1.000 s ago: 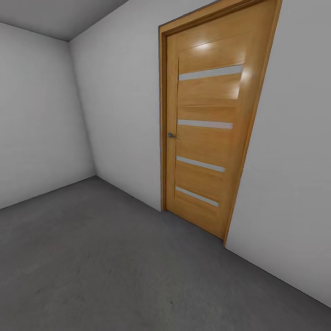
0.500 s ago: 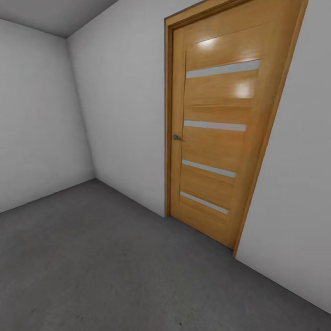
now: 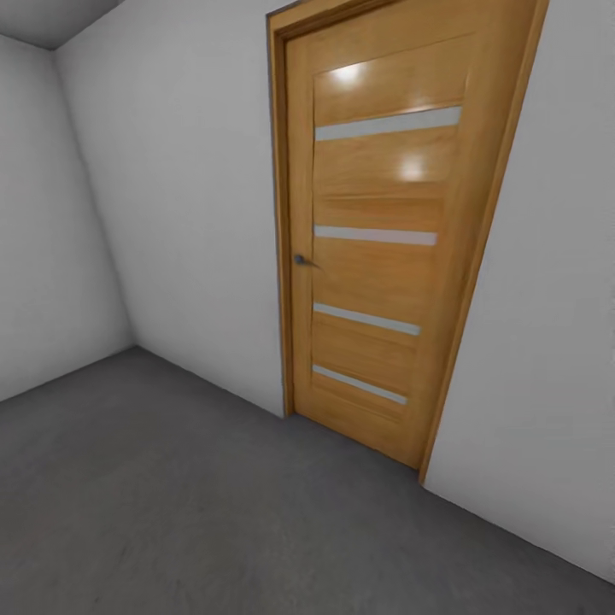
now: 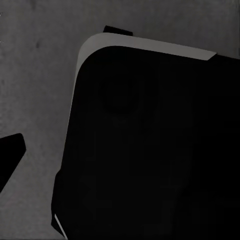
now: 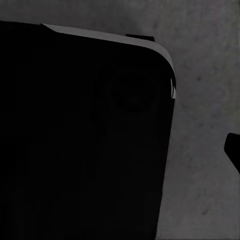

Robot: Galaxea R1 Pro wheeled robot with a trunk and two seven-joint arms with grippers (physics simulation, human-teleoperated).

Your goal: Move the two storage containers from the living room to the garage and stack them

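The two storage containers are out of view. I am in the garage, facing a corner of plain white walls above the dark grey concrete floor (image 3: 171, 495). The left wrist view looks down past a black, rounded part of my own body (image 4: 145, 150) at that mottled floor (image 4: 35, 90), with one dark fingertip (image 4: 9, 160) at the picture's edge. A similar black body part (image 5: 80, 140), floor (image 5: 205, 100) and a single dark fingertip (image 5: 233, 150) appear in the right wrist view. Neither view shows how the jaws stand.
A shut wooden side door (image 3: 376, 256) with pale horizontal strips and a small metal handle (image 3: 301, 259) stands in the white wall (image 3: 547, 342) ahead. Another white wall (image 3: 51, 239) meets it at the corner on the left.
The whole head view has shifted, so the camera moved: the door first slid right and grew, then slid left, and less of the left wall shows now.
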